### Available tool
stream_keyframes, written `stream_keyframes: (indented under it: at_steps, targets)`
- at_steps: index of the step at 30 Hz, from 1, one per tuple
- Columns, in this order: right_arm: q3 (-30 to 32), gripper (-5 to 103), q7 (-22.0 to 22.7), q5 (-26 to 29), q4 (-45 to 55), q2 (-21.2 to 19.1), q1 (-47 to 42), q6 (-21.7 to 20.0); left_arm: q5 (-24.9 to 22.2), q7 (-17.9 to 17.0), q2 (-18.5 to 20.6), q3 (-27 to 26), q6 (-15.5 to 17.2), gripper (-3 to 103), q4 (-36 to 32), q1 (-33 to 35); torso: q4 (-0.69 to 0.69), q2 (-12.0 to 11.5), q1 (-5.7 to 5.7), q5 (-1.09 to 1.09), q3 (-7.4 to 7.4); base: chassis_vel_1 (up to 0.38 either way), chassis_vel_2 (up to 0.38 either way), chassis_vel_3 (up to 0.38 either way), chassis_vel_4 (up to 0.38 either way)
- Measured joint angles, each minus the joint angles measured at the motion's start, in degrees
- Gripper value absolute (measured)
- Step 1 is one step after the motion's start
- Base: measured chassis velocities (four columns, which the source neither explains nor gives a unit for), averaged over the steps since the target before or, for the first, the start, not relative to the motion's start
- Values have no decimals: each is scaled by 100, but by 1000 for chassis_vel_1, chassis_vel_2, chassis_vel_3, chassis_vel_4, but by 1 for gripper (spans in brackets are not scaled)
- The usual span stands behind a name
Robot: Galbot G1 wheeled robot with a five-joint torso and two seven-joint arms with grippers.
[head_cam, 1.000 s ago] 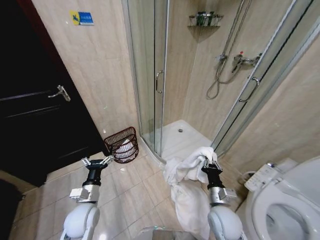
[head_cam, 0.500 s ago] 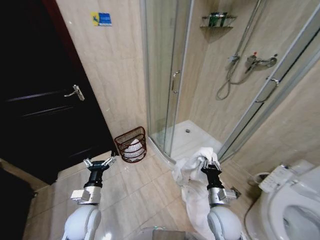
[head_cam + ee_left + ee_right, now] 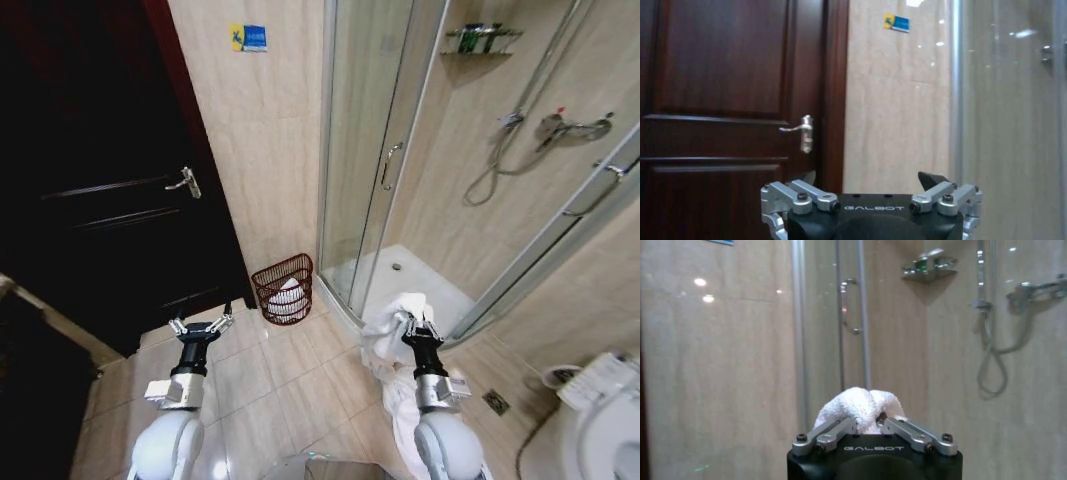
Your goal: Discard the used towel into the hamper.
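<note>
The white towel [image 3: 392, 330] hangs bunched from my right gripper [image 3: 419, 326], trailing down beside the arm toward the floor. In the right wrist view the right gripper [image 3: 867, 421] is shut on the towel [image 3: 860, 406], which bulges up between the fingers. The hamper [image 3: 283, 288], a dark red-brown wire basket with something white inside, stands on the floor against the wall, between the door and the shower corner, ahead and left of my right gripper. My left gripper [image 3: 201, 324] is held out low on the left, open and holding nothing; in its own wrist view the left gripper [image 3: 870, 186] faces the door.
A dark wooden door [image 3: 110, 190] with a silver handle [image 3: 185, 181] fills the left. The glass shower enclosure [image 3: 380, 160] rises to the right of the hamper, its raised base [image 3: 410, 280] on the floor. A toilet [image 3: 600, 400] sits at the far right. Beige floor tiles [image 3: 280, 380] lie open in front.
The whole head view has shifted right, so the camera has turned left; the door now shows more and the toilet less. Both grippers keep their poses, the towel still held.
</note>
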Motion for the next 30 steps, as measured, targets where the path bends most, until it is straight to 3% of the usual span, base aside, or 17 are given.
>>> stream_keyframes:
  at_steps: [13,30]
  targets:
    - [6,6,88,-88,2,-9,55,-60,-6,-10,-25,0,-84,100,66,-7,2,0,-1,-1,0,120,111,74,95]
    - [66,6,51,-83,2,-19,25,-44,99,-133,-62,134,-188,100,53,-10,1,0,-1,-1,-1,7,17,24,12]
